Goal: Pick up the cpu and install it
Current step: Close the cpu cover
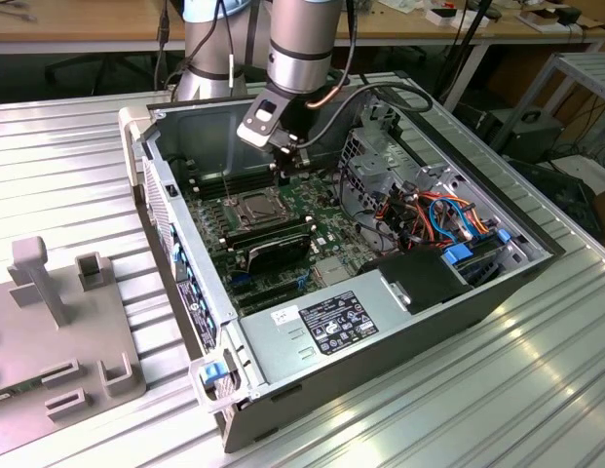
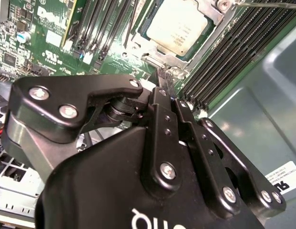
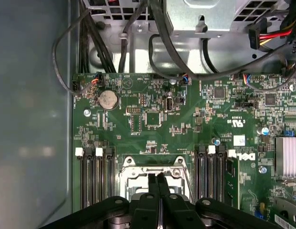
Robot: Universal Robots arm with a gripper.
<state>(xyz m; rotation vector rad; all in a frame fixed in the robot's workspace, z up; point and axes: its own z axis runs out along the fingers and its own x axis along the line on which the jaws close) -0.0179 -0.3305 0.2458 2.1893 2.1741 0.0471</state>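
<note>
The cpu (image 2: 178,24), a flat silver-grey square, lies in the socket frame (image 2: 150,59) on the green motherboard (image 3: 152,119). In the exterior view the cpu (image 1: 253,207) sits mid-board inside the open computer case (image 1: 175,224). My gripper (image 1: 287,156) hangs over the board, just behind the socket toward the case's back wall. In the first wrist view the gripper (image 3: 156,175) has its two black fingers (image 3: 151,183) pressed together over the socket frame (image 3: 133,164), with nothing between them. The second wrist view shows the gripper (image 2: 162,71) near the socket's edge, apart from the cpu.
Black memory slots (image 3: 95,176) flank the socket on both sides. Cables (image 1: 429,210) and a metal drive cage (image 1: 375,146) fill the case on the exterior view's right. A power supply (image 1: 331,317) lies at the front. Grey fixtures (image 1: 58,283) stand on the ribbed table at the exterior view's left.
</note>
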